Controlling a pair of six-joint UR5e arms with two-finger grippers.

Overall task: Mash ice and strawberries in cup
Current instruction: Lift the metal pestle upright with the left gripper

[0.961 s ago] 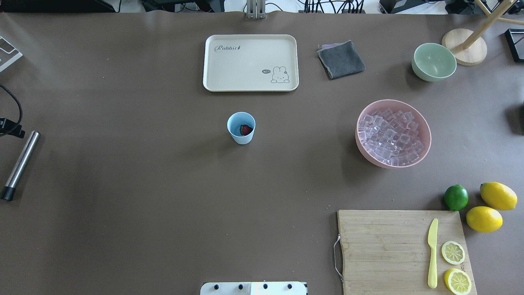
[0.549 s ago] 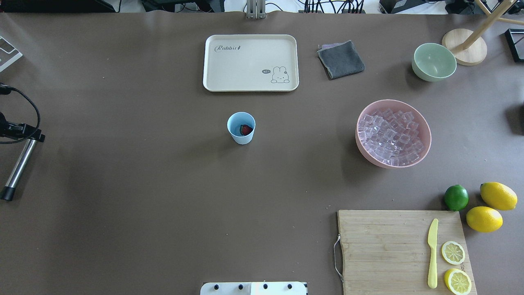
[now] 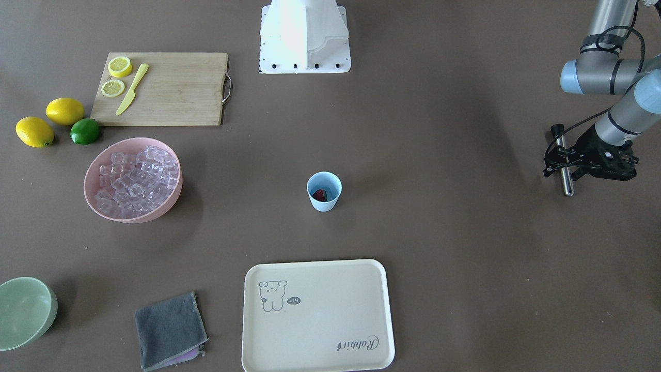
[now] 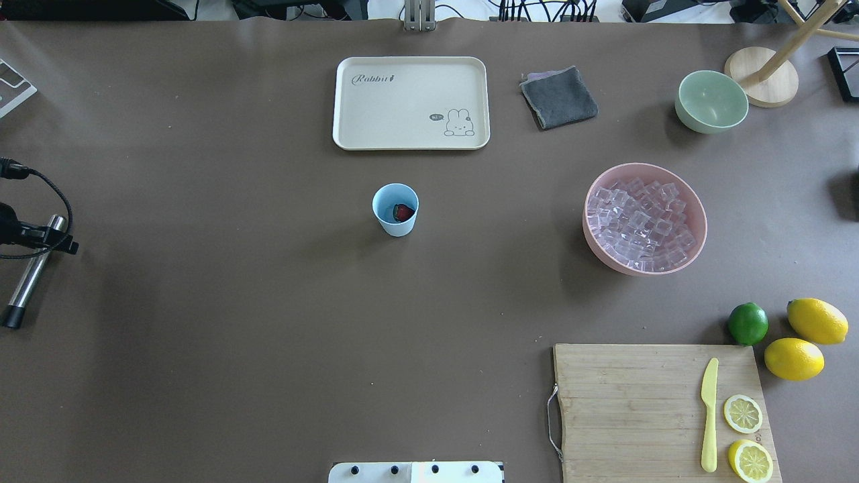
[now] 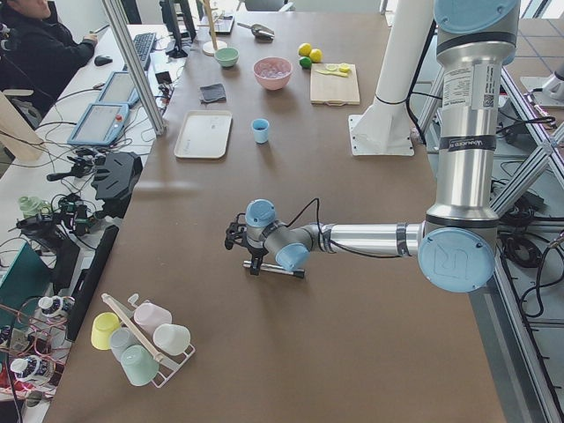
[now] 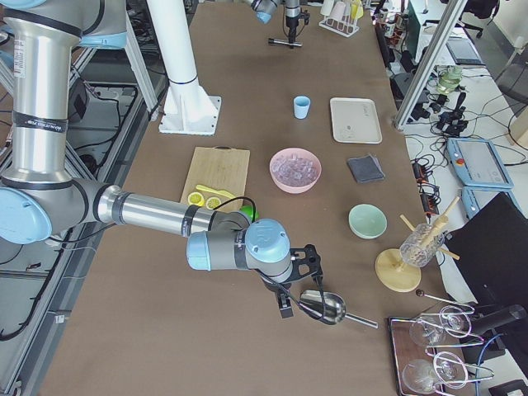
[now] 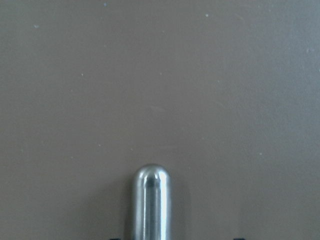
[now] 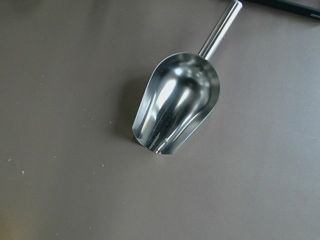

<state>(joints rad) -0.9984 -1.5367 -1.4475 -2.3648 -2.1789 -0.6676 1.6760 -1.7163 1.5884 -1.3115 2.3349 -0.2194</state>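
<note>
Seen from above, the cup (image 4: 395, 209) stands in the middle of the table (image 4: 201, 349) with one strawberry (image 4: 402, 212) inside it, and no ice shows in it. The ice (image 4: 641, 225) is all in the pink bowl (image 4: 599, 253), at 3 o'clock from the cup and well apart from it. The left gripper (image 3: 565, 164) is far out at 9 o'clock from the cup, low over a shiny metal rod (image 4: 25, 282) that lies flat on the table. The rod's long side runs from 1 o'clock down to 7 o'clock, with its black end at 7. The gripper sits across its upper half. In the left wrist view the rod's round tip pokes out between the jaws with a gap on each side, so they look spread and not yet squeezing. The next move is likely to pinch the rod, and the left arm is by far the nearer one. From there the cup lies at 3 o'clock. The right gripper (image 6: 301, 285) hangs over a metal scoop (image 8: 175, 102) past the table's right end, and it is spread wide. A tray (image 4: 409, 100) lies at 12 o'clock from the cup and a board (image 4: 624, 402) at 4 o'clock, both off that line.
</note>
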